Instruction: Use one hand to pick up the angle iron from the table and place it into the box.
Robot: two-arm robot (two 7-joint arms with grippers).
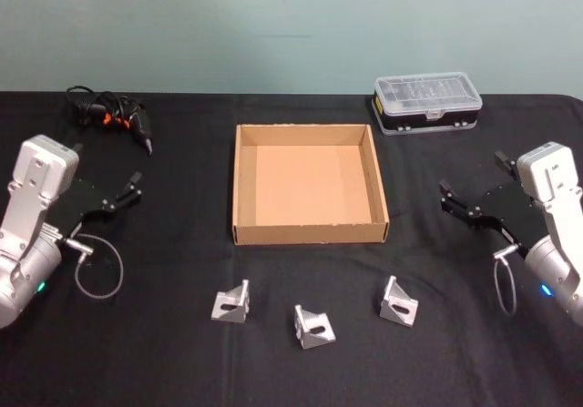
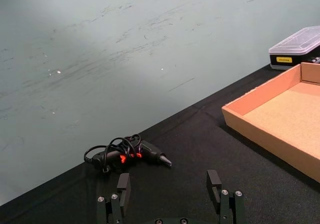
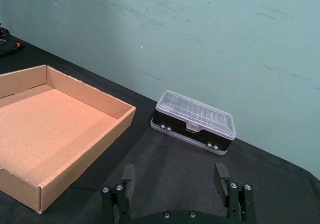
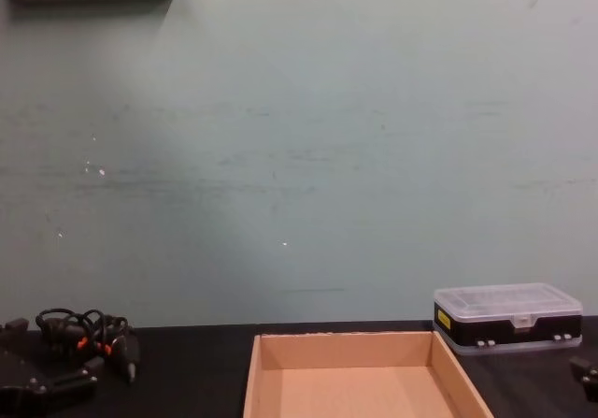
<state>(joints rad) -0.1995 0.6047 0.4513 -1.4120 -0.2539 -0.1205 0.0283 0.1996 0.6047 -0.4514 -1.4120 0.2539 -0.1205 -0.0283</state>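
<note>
Head view: three angle irons (image 1: 313, 326) lie on the table (image 1: 164, 352) just robot-side of the empty box (image 1: 310, 232), left gripper (image 2: 168, 181) and right gripper (image 3: 174, 174) wide either side, fingers apart and empty, presumably parked clear so either can reach.

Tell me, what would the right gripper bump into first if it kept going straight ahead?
Probably the clear-lidded plastic case: it lies straight ahead of the open right gripper, though whether the gripper would pass over it is unclear.
</note>
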